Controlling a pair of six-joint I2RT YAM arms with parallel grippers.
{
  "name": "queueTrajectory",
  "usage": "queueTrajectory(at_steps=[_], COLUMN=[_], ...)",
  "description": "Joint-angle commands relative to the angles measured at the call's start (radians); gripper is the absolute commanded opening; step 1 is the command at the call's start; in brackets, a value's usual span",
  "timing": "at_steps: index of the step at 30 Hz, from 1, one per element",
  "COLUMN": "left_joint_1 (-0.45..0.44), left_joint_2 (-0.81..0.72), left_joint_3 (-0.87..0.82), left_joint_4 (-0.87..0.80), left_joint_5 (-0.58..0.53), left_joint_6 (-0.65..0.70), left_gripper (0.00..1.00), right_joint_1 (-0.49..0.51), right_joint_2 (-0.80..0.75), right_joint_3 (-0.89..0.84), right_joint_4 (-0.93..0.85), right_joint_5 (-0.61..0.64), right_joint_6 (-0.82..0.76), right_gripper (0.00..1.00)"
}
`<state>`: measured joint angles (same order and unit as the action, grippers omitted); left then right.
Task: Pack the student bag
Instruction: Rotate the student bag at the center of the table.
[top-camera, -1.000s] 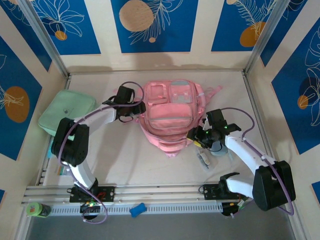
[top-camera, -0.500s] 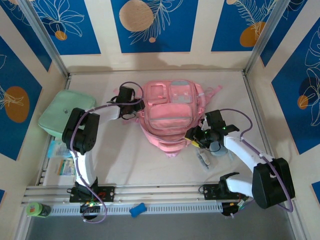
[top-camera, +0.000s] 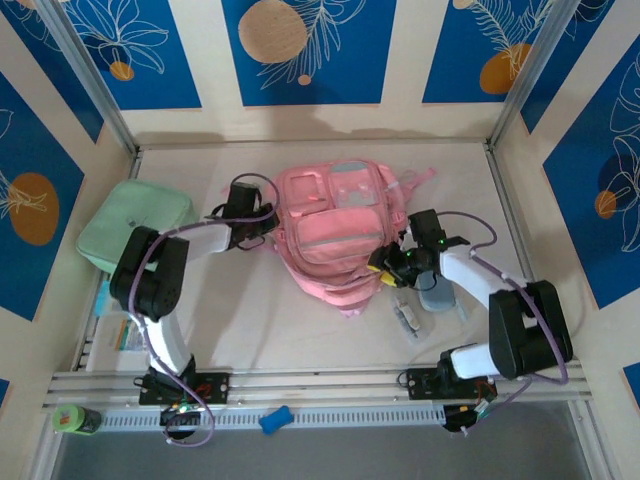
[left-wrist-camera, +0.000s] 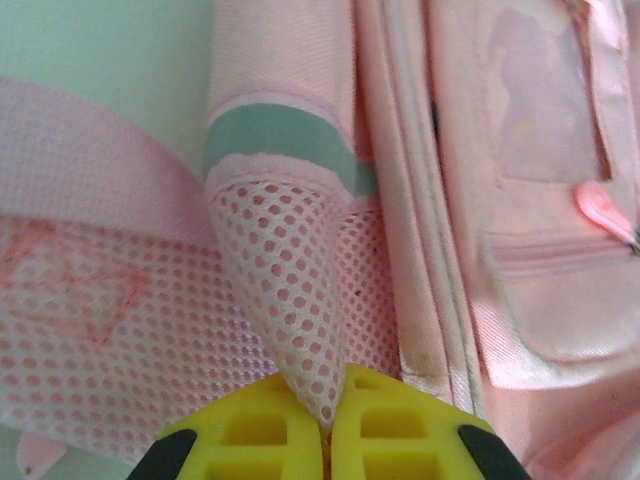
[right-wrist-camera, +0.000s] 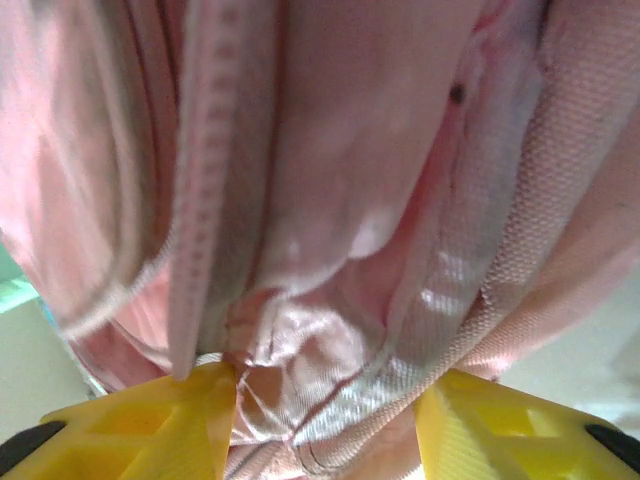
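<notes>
L pincer (left-wrist-camera: 325, 418) tight on student bag (top-camera: 335, 235)

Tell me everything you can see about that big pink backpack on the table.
The student bag is a large pink fabric backpack lying flat, front up, in the middle of the table. Its front shows several zip pockets and a pale blue panel; straps trail from its far right corner. One side has a pink mesh pocket with a green band. The left gripper, jaws shut, pinches a fold of that mesh; the right gripper is half open around bunched fabric on the opposite side.
</notes>
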<state>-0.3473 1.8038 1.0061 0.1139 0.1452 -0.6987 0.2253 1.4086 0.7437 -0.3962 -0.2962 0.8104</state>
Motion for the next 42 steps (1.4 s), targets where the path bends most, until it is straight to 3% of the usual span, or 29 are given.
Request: queueTrajectory(at_steps=[1,8,14,17,24,29,32,42], left_joint_1=[0.021,0.000,-0.040,-0.063,-0.176,-0.277,-0.342,-0.440], left_joint_2=[-0.119,-0.295,-0.347,-0.367,-0.375,-0.403,-0.424,-0.396], left_joint_3=[-0.089,-0.268,-0.266,-0.277,-0.289,-0.311,-0.308,-0.318], left_joint_4=[-0.026,-0.013,-0.108,-0.070,-0.057,-0.033,-0.047,0.035], left_joint_5=[-0.006,-0.030,-0.124,-0.111,-0.156,-0.166,-0.211,-0.215], left_joint_6=[0.013,-0.081,-0.113,-0.167,-0.279,-0.415,-0.471,-0.584], left_gripper=[0.00,0.00,0.00,0.00,0.00,0.00,0.00,0.00], right_joint_1=[-0.024,-0.081,-0.078,-0.047,0.130,0.282,0.398,0.750], right_joint_2=[0.090,0.293,0.178,0.096,-0.062,-0.165,-0.209,-0.168], right_joint_3=[0.105,0.341,0.325,0.291,0.233,0.167,0.140,0.084], right_joint_4=[0.107,-0.012,-0.165,-0.227,-0.335,-0.311,-0.292,-0.087], right_joint_5=[-0.086,-0.080,0.067,0.140,0.272,0.309,0.397,0.681], right_joint_6=[-0.028,-0.123,-0.201,-0.225,-0.205,-0.172,-0.125,0.140], right_gripper=[0.49,0.46,0.47,0.47,0.46,0.47,0.47,0.43])
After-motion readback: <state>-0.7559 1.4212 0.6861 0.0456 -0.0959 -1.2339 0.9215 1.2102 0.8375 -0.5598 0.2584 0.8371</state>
